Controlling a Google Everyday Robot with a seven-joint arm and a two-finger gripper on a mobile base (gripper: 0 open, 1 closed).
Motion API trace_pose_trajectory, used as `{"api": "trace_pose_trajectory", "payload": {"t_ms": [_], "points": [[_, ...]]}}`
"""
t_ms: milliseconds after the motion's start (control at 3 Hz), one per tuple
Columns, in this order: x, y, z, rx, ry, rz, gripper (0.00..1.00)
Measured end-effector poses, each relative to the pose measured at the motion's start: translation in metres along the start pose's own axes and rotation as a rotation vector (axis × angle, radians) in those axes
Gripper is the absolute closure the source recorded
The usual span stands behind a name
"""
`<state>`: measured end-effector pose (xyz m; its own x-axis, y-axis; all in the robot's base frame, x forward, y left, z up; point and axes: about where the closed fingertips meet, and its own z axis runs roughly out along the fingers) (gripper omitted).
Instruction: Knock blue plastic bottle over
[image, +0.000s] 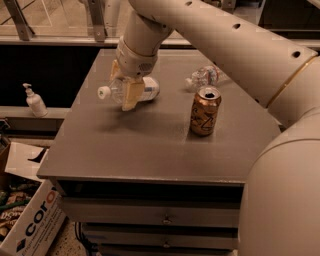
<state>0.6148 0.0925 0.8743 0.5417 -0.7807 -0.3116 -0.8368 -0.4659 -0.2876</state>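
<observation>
The blue plastic bottle (145, 89) lies tipped on its side at the back left of the grey table (150, 145), its white cap (103, 92) pointing left. My gripper (125, 85) reaches down from the big white arm and straddles the bottle's middle. One tan finger (131, 96) is in front of the bottle and the other is behind it. The fingers are opening around the bottle. I cannot tell whether the bottle rests on the table or hangs just above it.
A brown soda can (204, 111) stands upright at the table's right middle. A crinkled clear bottle (202, 76) lies behind it. A small white pump bottle (35, 101) stands on a ledge to the left. A cardboard box (30, 220) sits on the floor at lower left.
</observation>
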Motion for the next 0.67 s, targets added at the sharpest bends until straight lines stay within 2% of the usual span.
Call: {"api": "trace_pose_trajectory", "payload": {"t_ms": [333, 667], "points": [[0.0001, 0.0009, 0.0001, -0.002, 0.002, -0.008, 0.0], [0.0004, 0.0014, 0.0001, -0.002, 0.003, -0.009, 0.0]]}}
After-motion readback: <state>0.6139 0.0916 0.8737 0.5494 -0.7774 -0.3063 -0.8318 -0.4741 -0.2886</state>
